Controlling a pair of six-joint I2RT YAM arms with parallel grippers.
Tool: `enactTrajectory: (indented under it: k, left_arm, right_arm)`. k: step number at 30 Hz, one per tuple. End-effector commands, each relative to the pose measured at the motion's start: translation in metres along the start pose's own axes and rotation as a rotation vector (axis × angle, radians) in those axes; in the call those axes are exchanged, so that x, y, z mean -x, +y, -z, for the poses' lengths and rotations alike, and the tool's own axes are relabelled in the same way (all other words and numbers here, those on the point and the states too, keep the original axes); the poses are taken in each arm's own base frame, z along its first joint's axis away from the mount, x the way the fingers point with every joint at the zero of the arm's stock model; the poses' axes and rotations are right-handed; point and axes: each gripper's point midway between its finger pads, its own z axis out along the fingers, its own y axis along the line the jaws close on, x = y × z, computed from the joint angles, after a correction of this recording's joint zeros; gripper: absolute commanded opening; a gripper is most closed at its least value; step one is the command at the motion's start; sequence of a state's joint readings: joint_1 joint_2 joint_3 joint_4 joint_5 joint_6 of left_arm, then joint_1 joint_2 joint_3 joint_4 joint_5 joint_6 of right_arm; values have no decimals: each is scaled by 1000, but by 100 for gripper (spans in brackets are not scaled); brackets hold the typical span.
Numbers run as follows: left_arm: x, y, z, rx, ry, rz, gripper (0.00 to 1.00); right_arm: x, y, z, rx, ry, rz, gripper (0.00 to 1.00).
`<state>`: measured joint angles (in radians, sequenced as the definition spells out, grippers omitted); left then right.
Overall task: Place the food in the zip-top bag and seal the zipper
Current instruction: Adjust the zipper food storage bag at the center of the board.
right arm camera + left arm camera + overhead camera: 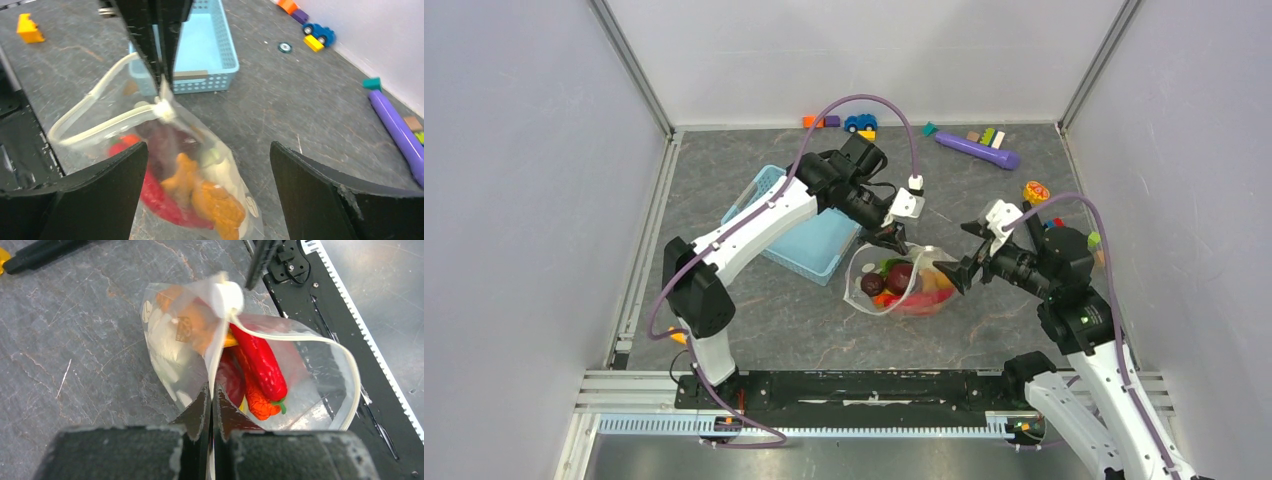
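From above, you see the zip-top bag [899, 280] held up just right of the basket [799, 225]. Its long axis runs left to right, with the open mouth at the end nearest the basket. Your left arm reaches over the basket, and the left gripper [890, 238] angles down onto the bag's far rim. The right gripper [959, 270] points at the bag's right end.

The left wrist view adds the grip: fingers clenched on the zipper [320, 340] strip, slider [227, 297] beyond, food [262, 362] inside.

The right wrist view shows the right jaws spread wide either side of the bag, with the basket behind it.
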<state>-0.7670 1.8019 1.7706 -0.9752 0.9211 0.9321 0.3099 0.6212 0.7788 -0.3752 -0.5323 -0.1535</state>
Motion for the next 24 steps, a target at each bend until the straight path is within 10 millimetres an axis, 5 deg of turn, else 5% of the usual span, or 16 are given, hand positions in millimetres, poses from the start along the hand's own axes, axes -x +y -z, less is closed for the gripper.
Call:
enactTrajectory:
  k: [1,8,24]
  left_arm:
    - [12,-8,5,-62,-32,-81,2]
    - [10,-21,7,-125,-30,-122,2]
    - [18,-27,6,-155,-71,-112,2]
  right_arm:
    - [11,23,1,139,-77,102,97]
    - [-9,12,-9,112,1,60,94]
    - [-18,58,-34,481,-117,64,75]
